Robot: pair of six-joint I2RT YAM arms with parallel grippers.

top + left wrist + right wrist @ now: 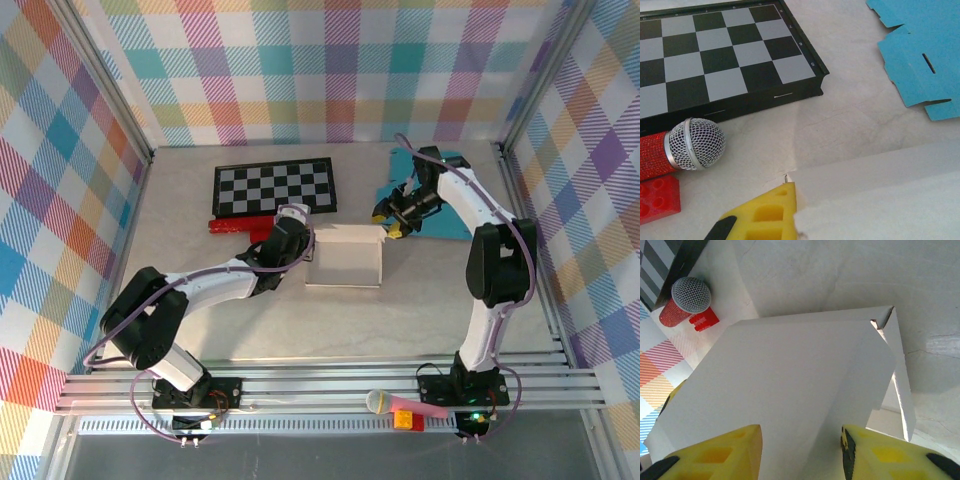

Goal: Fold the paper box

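The white paper box (345,255) lies mid-table with its walls partly raised. My left gripper (297,233) is at the box's left edge. In the left wrist view one yellow finger (765,212) presses against a white wall of the box (880,190), and the other finger is hidden behind the paper. My right gripper (392,226) is at the box's right edge. In the right wrist view its two yellow fingers stand apart on either side of a creased white flap (790,375), and the right gripper (800,435) straddles the fold.
A black-and-white chessboard (275,187) lies behind the box. A red brick (657,200) and a red microphone with a mesh head (695,145) sit beside it. Flat blue cardboard (435,195) lies at the back right. A pink microphone (400,404) rests on the near rail.
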